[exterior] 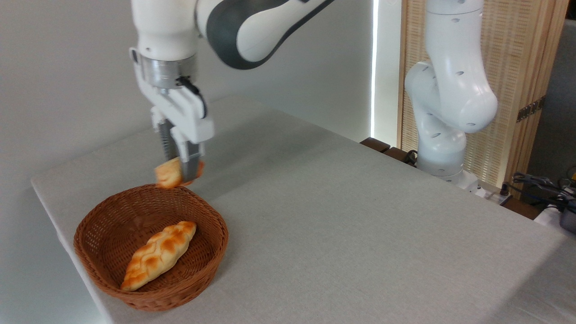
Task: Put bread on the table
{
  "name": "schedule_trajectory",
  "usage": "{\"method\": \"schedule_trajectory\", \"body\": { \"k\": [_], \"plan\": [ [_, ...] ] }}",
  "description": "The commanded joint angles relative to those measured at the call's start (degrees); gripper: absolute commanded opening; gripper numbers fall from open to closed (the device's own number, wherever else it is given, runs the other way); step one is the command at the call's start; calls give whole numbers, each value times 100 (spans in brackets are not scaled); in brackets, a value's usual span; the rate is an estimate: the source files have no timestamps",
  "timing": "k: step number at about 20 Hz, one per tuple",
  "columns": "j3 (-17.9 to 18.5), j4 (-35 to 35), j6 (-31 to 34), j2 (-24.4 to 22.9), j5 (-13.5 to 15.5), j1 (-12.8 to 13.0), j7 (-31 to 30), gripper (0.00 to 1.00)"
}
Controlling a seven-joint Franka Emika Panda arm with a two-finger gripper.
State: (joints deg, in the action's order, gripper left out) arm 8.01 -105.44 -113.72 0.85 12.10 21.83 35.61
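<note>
Leftmost, a brown wicker basket (150, 252) sits near the table's front-left corner and holds a long braided loaf (158, 254), which lies untouched on its floor. Above the basket's far rim, the claw (182, 173) is clenched on the bread (168, 175), a small golden bun held in the air, clear of both basket and table (360, 225). The bun protrudes mostly to the left of the fingers, so the grip appears off-centre; a quick swing could probably twist it loose. Because it hangs directly over the rim, a release at this position would likely drop it back into the basket or bounce it off the wicker edge. To the right, open grey cloth offers ample room for placement. Farther right stands a second white arm (443, 148), well apart from the work area. A release from this height might let the roundish bun roll.
</note>
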Motion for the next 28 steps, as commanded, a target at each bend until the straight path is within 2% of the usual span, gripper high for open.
{"method": "schedule_trajectory", "body": {
  "k": [1, 3, 4, 5, 6, 10, 19, 21, 25, 28],
  "plan": [
    [-18, -652, 323, -488, -76, 58, -142, 63],
    [-45, -820, 350, -515, -216, 76, -343, 66],
    [-141, -855, 341, -489, -287, 76, -545, 78],
    [-211, -856, 341, -454, -427, 76, -738, 96],
    [-255, -856, 341, -402, -602, 76, -923, 100],
    [-475, -838, 341, -226, -858, 76, -1162, 100],
    [-511, -777, 341, -234, -1016, 41, -1083, 100],
    [-423, -707, 324, -278, -1148, 15, -987, 100],
    [-46, -627, 245, -427, -1140, 6, -635, 100],
    [148, -452, 245, -428, -1088, 6, -591, 100]
  ]
}}
